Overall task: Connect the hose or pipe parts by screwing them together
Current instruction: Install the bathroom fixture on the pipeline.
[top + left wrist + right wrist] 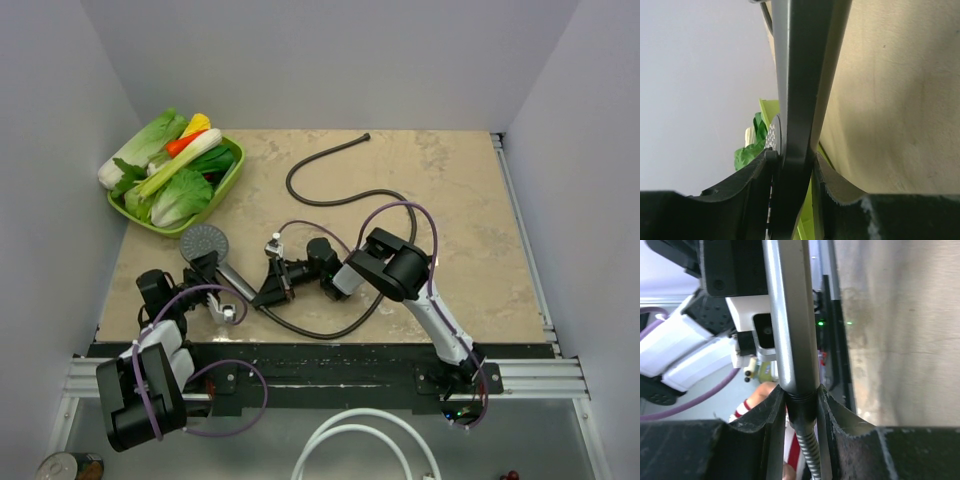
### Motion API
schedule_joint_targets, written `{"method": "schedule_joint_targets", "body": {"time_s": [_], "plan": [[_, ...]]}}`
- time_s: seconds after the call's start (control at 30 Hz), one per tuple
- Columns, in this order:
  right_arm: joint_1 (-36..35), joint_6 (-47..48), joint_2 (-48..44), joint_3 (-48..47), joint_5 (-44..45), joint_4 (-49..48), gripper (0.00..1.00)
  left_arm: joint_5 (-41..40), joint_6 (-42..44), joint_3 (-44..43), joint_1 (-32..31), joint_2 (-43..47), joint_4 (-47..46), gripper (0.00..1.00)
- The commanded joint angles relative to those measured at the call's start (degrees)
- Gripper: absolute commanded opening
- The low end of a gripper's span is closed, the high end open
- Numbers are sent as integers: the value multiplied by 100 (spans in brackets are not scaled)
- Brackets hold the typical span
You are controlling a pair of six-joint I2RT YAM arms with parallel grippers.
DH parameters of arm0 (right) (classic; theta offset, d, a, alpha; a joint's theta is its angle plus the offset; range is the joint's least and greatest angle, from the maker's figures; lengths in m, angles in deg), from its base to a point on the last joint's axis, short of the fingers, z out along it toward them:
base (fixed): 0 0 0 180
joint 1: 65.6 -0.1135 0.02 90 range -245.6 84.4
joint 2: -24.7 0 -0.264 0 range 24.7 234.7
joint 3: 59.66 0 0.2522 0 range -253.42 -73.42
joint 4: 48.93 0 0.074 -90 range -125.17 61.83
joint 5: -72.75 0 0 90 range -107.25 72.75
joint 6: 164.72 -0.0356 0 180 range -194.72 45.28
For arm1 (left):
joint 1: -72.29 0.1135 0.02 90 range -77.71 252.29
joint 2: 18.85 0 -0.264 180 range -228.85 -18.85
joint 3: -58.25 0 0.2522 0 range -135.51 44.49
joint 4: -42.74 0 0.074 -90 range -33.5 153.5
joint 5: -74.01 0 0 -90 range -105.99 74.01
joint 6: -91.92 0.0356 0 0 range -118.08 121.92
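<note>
Fingers (745, 180) of the left gripper (792, 157) were pinched narrow on the grey handle (802, 75) of the shower head, whose disc (205, 240) lay just off the near corner of the green vegetable tray (236, 165). The right gripper (801, 395) had closed on the black end nut (801, 407) of the flexible hose (811, 455). The nut was butted against the handle's end, a little farther from the tray. Whether any thread had caught, I couldn't tell.

Cross-threading looked the main danger if nut and handle tilted out of line. The smooth handle might also slip, and turning could kink the hose loops.

The tray's rim left the disc little room on that side. Away from the tray the tabletop (470, 220) lay open, though the hose crossed it.
</note>
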Motion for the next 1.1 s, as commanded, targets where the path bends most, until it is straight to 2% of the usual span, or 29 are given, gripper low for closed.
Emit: {"method": "schedule_joint_targets", "body": {"time_s": [0.0, 0.07, 0.1, 0.13, 0.17, 0.2, 0.23, 0.27, 0.3, 0.33, 0.37, 0.4, 0.53, 0.63, 0.77, 1.07], "plan": [[163, -871, -104, -63, 413, -2712, 25, 1041, 3899, 1613, -71, 63, -264, 0], [285, -206, -497, 94, 281, -1810, 41, 1050, 3899, 1621, -71, 63, -272, 0], [330, 206, -735, 208, 263, -1258, 53, 1076, 3899, 1621, -71, 72, -281, 0], [374, 1359, -963, 218, 289, 366, 63, 1076, 3891, 1621, -71, 72, -281, 0], [400, 2136, -1531, 175, 385, 1444, 74, 1085, 3891, 1621, -71, 89, -281, 0], [401, 3014, -1798, -157, 647, 4048, 78, 1076, 3899, 1613, -71, 98, -281, 0], [392, 4806, -2009, -447, 963, 5309, 82, 1068, 3899, 1613, -71, 107, -281, 0], [340, 5390, -2281, -694, 1723, 6192, 87, 1068, 3899, 1621, -62, 116, -281, 0], [313, 5848, -2354, -1131, 2096, 7593, 88, 1059, 3891, 1613, -71, 133, -281, 0], [295, 6479, -2450, -1283, 2457, 8103, 88, 1050, 3891, 1613, -62, 133, -281, 0], [234, 6712, -2555, -1407, 3322, 8526, 88, 1067, 3891, 1613, -62, 125, -281, 0], [207, 6888, -2835, -1478, 3618, 8991, 88, 1085, 3899, 1613, -71, 90, -290, 0], [-64, 7354, -3505, -1355, 4638, 9514, 88, 1076, 3899, 1621, -62, 72, -307, 0], [-626, 7566, -3900, -1224, 5280, 9602, 86, 1068, 3899, 1621, -62, 72, -299, 0], [-1259, 7479, -3849, -1355, 5650, 9866, 82, 1085, 3891, 1621, -62, 63, -299, 0], [-2007, 7382, -3155, -1741, 6195, 9769, 81, 1085, 3899, 1613, -71, 89, -273, 0]]}}
